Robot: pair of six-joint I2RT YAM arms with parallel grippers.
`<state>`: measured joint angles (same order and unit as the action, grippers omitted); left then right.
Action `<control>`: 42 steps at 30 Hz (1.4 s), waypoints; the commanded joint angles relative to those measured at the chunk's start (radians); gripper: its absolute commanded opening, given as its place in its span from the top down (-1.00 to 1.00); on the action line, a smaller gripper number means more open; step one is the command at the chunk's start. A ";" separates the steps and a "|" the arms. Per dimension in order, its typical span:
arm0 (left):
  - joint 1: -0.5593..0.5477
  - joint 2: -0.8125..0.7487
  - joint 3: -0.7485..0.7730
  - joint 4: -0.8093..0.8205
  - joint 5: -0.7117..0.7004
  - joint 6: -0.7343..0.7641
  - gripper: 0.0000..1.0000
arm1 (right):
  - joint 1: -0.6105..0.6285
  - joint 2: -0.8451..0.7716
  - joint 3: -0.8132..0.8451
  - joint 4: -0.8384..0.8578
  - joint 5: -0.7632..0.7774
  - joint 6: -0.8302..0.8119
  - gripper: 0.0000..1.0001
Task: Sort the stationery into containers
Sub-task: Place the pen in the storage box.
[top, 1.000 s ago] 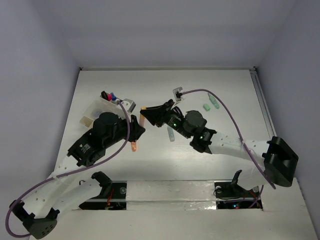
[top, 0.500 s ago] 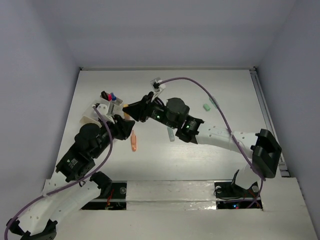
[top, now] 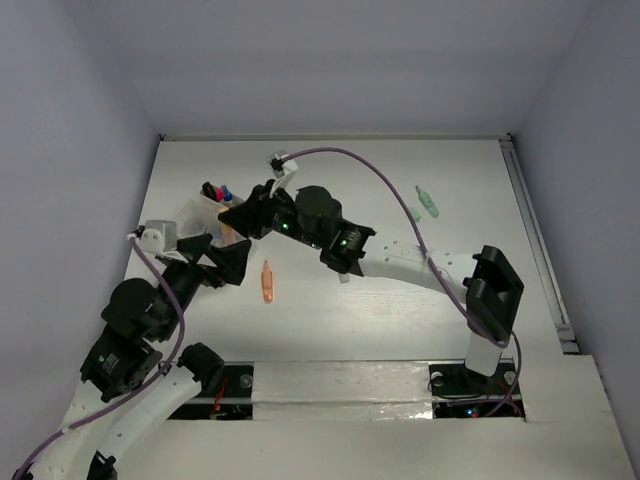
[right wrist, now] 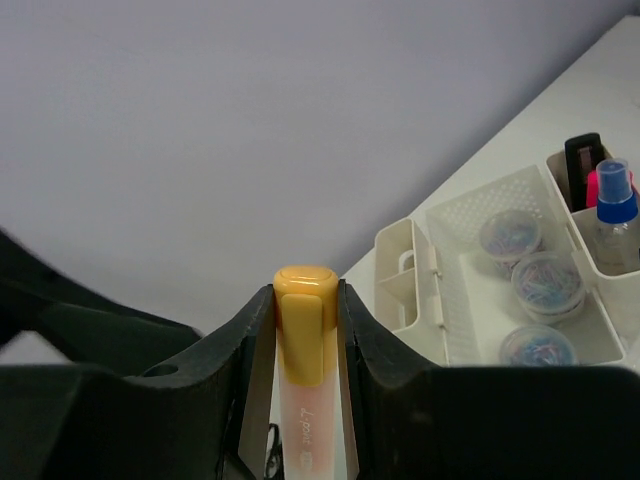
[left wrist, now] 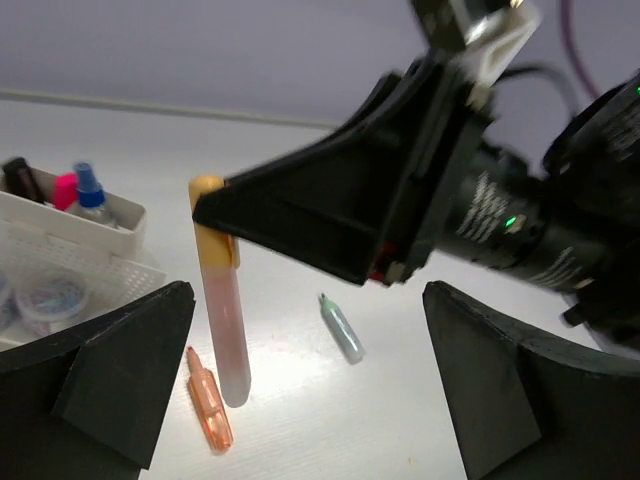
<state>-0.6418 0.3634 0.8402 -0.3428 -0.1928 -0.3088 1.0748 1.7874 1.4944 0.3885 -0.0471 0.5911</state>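
My right gripper (right wrist: 305,300) is shut on a pale pink highlighter (left wrist: 222,320) by its orange-yellow cap, so the highlighter (right wrist: 304,345) hangs cap-up over the table just right of the containers (left wrist: 70,245). In the overhead view the right gripper (top: 243,215) hovers beside those white bins (top: 190,215). My left gripper (top: 215,260) stands wide open below it with nothing between its fingers (left wrist: 120,370). On the table lie an orange marker (top: 267,283) and a pale green piece (left wrist: 342,328). Round clear jars (right wrist: 545,285) sit in one bin.
A pink-black marker and a blue-capped spray bottle (right wrist: 612,205) stand upright in the far bin. Two more pale green pieces (top: 424,203) lie at the table's far right. The right arm stretches across the middle of the table. Walls close in on three sides.
My left gripper has opened, risen and moved left. The right gripper has carried the highlighter leftward to the bins.
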 commanded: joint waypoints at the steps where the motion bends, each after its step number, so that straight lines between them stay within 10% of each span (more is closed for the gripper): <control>1: 0.001 -0.075 0.091 -0.001 -0.123 -0.004 -0.98 | 0.001 0.070 0.075 -0.017 -0.013 -0.011 1.00; 29: 0.001 -0.142 -0.001 0.332 -0.367 0.217 -0.98 | 0.001 0.717 0.845 0.049 -0.143 -0.191 1.00; 42: 0.001 -0.119 -0.015 0.337 -0.349 0.206 -0.98 | 0.001 0.646 0.643 0.144 -0.175 -0.221 1.00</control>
<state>-0.6411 0.2211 0.8265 -0.0605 -0.5507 -0.1081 1.0740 2.5092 2.1845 0.4381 -0.2001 0.3901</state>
